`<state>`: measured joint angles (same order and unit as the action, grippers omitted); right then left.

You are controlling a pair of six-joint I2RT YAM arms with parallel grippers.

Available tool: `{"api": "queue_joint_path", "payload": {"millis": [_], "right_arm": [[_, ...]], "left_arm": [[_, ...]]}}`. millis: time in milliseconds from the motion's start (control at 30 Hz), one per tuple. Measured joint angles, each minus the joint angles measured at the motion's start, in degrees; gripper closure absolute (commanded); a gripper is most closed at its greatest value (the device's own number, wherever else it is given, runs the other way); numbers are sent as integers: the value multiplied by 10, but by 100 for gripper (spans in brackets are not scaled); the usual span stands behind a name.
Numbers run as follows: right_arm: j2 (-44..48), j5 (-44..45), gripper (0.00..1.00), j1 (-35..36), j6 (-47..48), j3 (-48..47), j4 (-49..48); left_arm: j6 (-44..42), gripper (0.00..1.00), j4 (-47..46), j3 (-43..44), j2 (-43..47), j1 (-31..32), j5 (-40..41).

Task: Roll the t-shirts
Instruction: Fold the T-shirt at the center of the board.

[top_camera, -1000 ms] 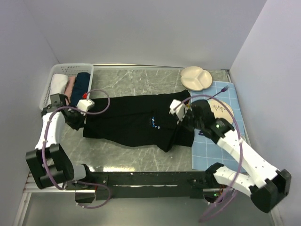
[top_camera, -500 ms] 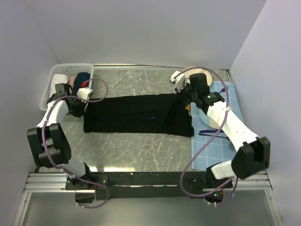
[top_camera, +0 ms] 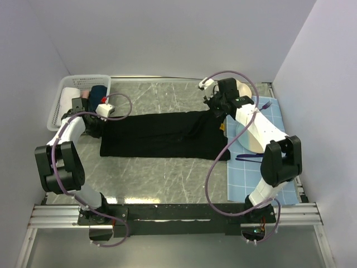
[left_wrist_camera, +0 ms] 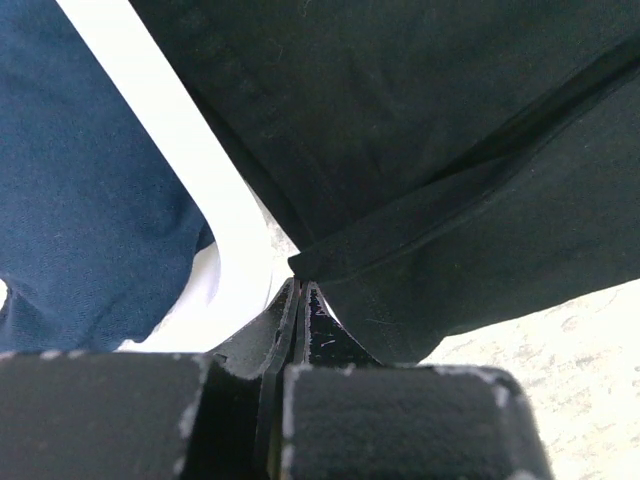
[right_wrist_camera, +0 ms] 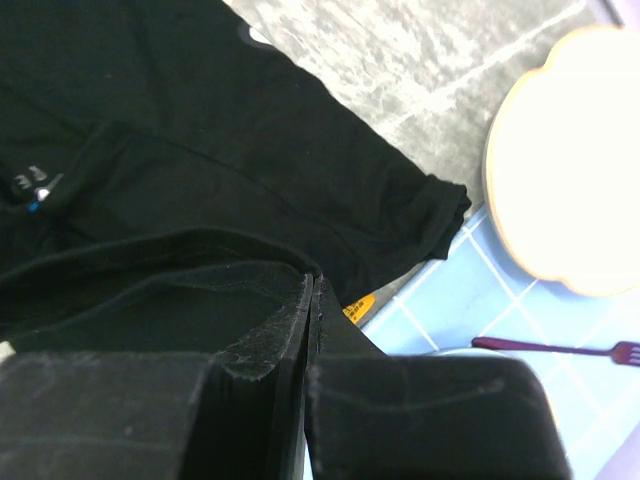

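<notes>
The black t-shirt [top_camera: 156, 135] lies as a long folded band across the middle of the table. My left gripper [top_camera: 97, 124] is at its left end. In the left wrist view that gripper [left_wrist_camera: 300, 285] is shut, its tips pinching the t-shirt's hem [left_wrist_camera: 450, 150]. My right gripper [top_camera: 214, 111] is at the far right corner of the band. In the right wrist view it [right_wrist_camera: 312, 282] is shut on a fold of the t-shirt [right_wrist_camera: 200, 150]. A small white-and-blue print [right_wrist_camera: 30, 190] and a yellow tag [right_wrist_camera: 358, 303] show there.
A white basket [top_camera: 66, 85] at the far left holds rolled white, pink and navy cloths [left_wrist_camera: 80, 200]. At the right lies a blue checked mat [top_camera: 262, 173] with a plate [top_camera: 252, 138] and a purple fork [right_wrist_camera: 560, 348]. A cream divided plate [right_wrist_camera: 570, 160] sits beyond it.
Both grippers have moved toward the far side, still holding the t-shirt. The print on top is now hidden in the top view.
</notes>
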<state>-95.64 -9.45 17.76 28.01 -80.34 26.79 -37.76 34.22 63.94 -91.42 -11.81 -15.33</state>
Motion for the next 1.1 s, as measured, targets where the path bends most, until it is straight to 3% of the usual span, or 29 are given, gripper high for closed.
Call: {"api": "queue_joint_path", "payload": {"millis": [700,1100], "right_arm": [[-142,27,100,-10,-16,-133,2],[-152,41,100,-26,-16,-149,-14]], "left_arm": [[28,99,-14,-26,0,1,53],[41,98,-19,-26,0,1,58]]}}
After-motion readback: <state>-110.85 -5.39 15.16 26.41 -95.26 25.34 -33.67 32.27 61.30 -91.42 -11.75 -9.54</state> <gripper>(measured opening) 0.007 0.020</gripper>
